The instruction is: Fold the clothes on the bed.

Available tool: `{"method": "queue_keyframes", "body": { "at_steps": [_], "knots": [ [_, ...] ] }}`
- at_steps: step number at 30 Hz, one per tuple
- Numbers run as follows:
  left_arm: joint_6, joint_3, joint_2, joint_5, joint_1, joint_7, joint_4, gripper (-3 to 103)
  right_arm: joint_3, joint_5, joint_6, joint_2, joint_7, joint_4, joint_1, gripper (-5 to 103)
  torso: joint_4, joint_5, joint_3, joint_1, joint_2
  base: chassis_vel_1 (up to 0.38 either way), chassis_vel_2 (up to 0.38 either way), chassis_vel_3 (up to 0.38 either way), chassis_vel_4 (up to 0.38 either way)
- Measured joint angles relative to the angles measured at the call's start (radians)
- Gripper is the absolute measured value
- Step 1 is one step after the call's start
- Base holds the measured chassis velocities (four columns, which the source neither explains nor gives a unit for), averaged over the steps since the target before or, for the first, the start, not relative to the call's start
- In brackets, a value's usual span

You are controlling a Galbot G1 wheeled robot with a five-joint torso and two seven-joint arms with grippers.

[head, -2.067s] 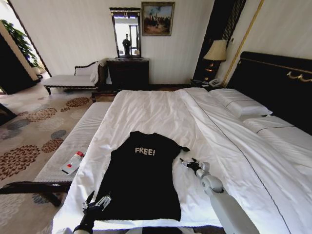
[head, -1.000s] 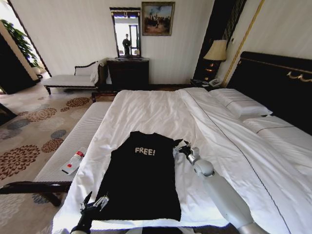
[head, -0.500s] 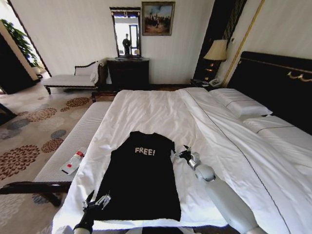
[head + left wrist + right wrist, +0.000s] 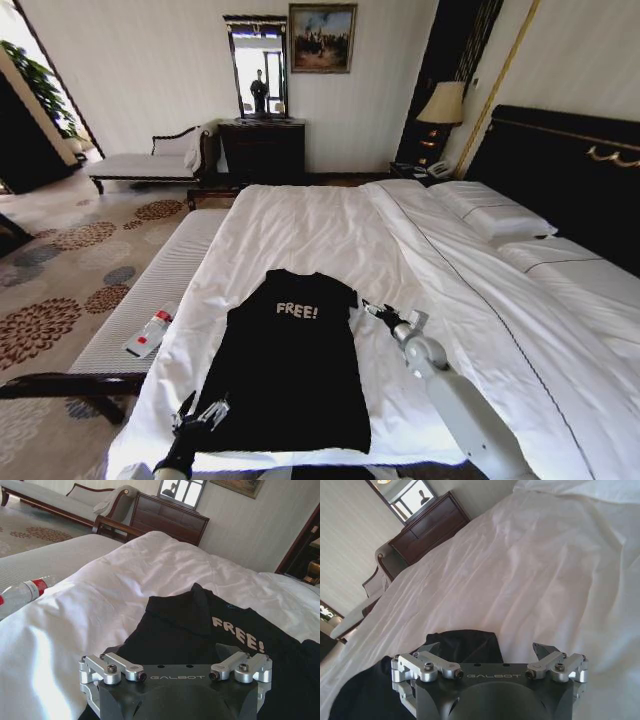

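Head view takes in the bed (image 4: 330, 220), its white duvet running from the near edge up toward the pillows (image 4: 495, 215) and the dark headboard (image 4: 575, 170) on the right side. Nothing in the way of containers but one plastic bottle (image 4: 150, 333) with a red label, lying on its side on the cushioned bench (image 4: 150, 300) along the bed's left edge; what it holds I cannot tell. The black T-shirt (image 4: 285, 365) lies flat and face up near the bed's near edge, toward the near-left corner, white "FREE!" lettering toward the far side of the bed, hem close to the near edge. Its sleeves look tucked in along the sides. The left gripper (image 4: 200, 417) sits at the shirt's near-left hem corner, right at the cloth; in the left wrist view the left gripper (image 4: 177, 672) has its jaws spread wide with nothing between them, the shirt just beyond. The right gripper (image 4: 392, 318) hangs just beside the shirt's right shoulder, over bare duvet; in the right wrist view the right gripper (image 4: 490, 667) is likewise spread apart and holds nothing, a black fold of the shirt lying just ahead of it toward its left finger.
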Motion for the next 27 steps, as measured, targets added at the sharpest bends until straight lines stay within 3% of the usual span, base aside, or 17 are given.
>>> {"method": "queue_keyframes", "body": {
  "at_steps": [2,5,13,15,18,23,27],
  "knots": [
    [-0.006,-0.013,-0.002,0.0,0.015,0.005,-0.001,100,-0.016,0.062,-0.022,0.007,0.008,-0.046,0.052,100,-0.0006,0.0001,0.0,0.0,0.0,0.0,0.0,0.0,0.0],
    [-0.009,-0.019,-0.003,-0.001,0.023,0.008,-0.001,100,-0.041,0.076,-0.038,0.009,0.008,-0.08,0.093,103,-0.0008,0.0002,0.0,0.0,0.0,0.0,0.0,0.0,0.0],
    [-0.009,-0.013,-0.015,0.0,0.019,0.008,-0.004,100,-0.1,-0.024,-0.045,0.014,-0.016,-0.19,0.185,94,-0.0006,0.0,0.0,0.0,0.0,0.0,0.0,0.0,0.0],
    [-0.009,-0.014,-0.015,0.0,0.018,0.009,-0.002,100,-0.117,-0.055,-0.057,0.008,-0.029,-0.211,0.197,79,-0.0007,0.0002,0.0,0.0,0.0,0.0,0.0,0.0,0.0],
    [-0.009,-0.015,-0.013,-0.002,0.016,0.009,0.0,100,-0.127,-0.076,-0.067,0.004,-0.038,-0.222,0.2,73,-0.0007,0.0001,0.0,0.0,0.0,0.0,0.0,0.0,0.0],
    [-0.008,-0.02,-0.01,-0.013,0.013,0.009,0.004,100,-0.15,-0.108,-0.075,0.001,-0.057,-0.248,0.203,51,-0.0009,0.0002,0.0,0.0,0.0,0.0,0.0,0.0,0.0],
    [-0.008,-0.025,-0.009,-0.02,0.013,0.01,0.007,100,-0.158,-0.108,-0.076,0.005,-0.059,-0.253,0.211,41,-0.0006,0.0002,0.0,0.0,0.0,0.0,0.0,0.0,0.0]
  ]
}}
